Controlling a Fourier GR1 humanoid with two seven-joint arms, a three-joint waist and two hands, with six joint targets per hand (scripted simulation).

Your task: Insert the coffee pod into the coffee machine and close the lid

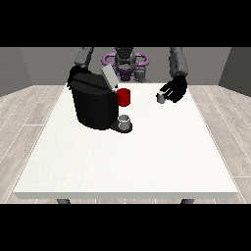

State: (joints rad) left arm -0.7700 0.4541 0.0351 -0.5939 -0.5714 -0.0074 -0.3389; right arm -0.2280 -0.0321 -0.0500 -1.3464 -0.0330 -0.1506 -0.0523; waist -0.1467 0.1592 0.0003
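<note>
The coffee pod (160, 97), small and grey, sits well to the right of the coffee machine (93, 105), near the desk's (127, 162) far edge. The hand at the view's right (175, 89) has its fingers curled round the pod. The machine's lid (109, 77) is raised. A grey cup (125, 120) stands on the machine's base, below the red part (124, 97). The other hand is hidden behind the machine.

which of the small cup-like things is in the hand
The small grey coffee pod, held by the hand at the view's right; the red thing is part of the coffee machine, and the grey cup stands on the machine's base.
</note>
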